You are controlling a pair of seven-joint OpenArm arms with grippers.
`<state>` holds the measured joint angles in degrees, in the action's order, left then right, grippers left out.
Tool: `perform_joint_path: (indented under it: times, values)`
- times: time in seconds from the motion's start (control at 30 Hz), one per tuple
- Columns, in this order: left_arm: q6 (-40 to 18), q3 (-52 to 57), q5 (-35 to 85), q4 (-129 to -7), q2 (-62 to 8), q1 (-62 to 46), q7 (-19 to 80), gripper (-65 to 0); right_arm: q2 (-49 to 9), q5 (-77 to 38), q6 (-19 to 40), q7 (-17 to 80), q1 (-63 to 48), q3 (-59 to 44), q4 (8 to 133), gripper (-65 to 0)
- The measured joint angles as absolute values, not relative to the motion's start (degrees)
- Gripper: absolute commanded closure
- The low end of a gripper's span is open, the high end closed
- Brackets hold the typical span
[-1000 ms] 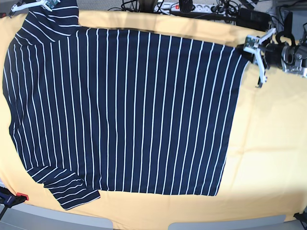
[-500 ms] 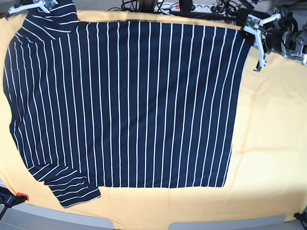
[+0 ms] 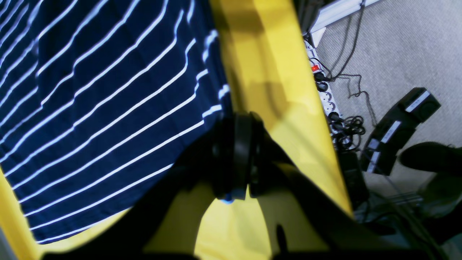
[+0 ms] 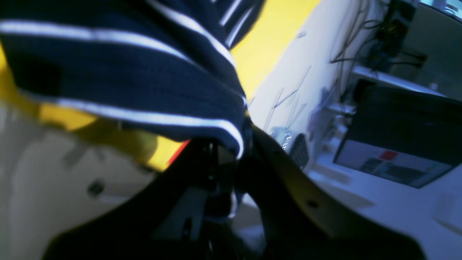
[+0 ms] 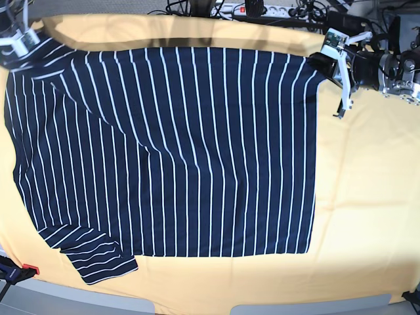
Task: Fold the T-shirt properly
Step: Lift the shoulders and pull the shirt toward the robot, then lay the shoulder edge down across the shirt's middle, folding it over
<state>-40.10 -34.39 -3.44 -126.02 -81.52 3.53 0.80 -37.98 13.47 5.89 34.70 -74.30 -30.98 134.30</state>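
The T-shirt's near part lies on my yellow table (image 5: 367,197), its far side held up in the air, one sleeve folded at the near edge. Farther back, my left claw (image 3: 234,159) is clamped on the shirt's far hem corner. My right claw (image 4: 231,151) is pinched shut on striped cloth at the opposite far corner. Beyond the table, a power strip (image 5: 256,9) and cables sit on the floor.
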Motion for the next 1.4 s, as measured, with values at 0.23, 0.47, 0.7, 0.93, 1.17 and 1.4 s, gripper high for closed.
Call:
perform_joint_path:
  times: [0.23, 0.47, 0.7, 0.93, 1.17, 1.4]
  values:
    - [-40.3, -34.4, -4.8, -126.0, -81.3, 6.1, 14.3, 0.0, -45.0, -5.1, 13.4, 31.3, -74.0, -33.9, 134.3, 0.0]
    - [-40.4, -34.4, -4.4, -126.0, -81.4, 12.6, 9.1, 0.0, -47.0, -8.0, 18.7, 26.5, -66.1, -33.9, 134.3, 0.0]
    - [-40.6, -34.4, -4.3, -121.6, -75.2, 13.3, 5.7, 0.0, -48.3, -16.2, 24.0, 23.3, -56.3, -33.8, 125.8, 0.0]
    - [-39.4, -34.5, -5.9, -111.3, -66.8, 16.9, 5.1, 0.0, -49.8, -19.3, 26.0, 22.3, -43.5, -24.0, 116.4, 0.0]
    - [-39.3, -34.5, -2.8, -102.2, -61.3, 21.4, 3.0, 0.0, -49.6, -14.7, 26.0, 22.3, -27.4, -9.3, 104.8, 0.0]
    - [-38.9, -34.5, -2.9, -98.1, -58.3, 23.0, 1.0, 0.0, -49.5, -14.7, 27.9, 22.6, -13.3, 0.3, 95.7, 0.0]
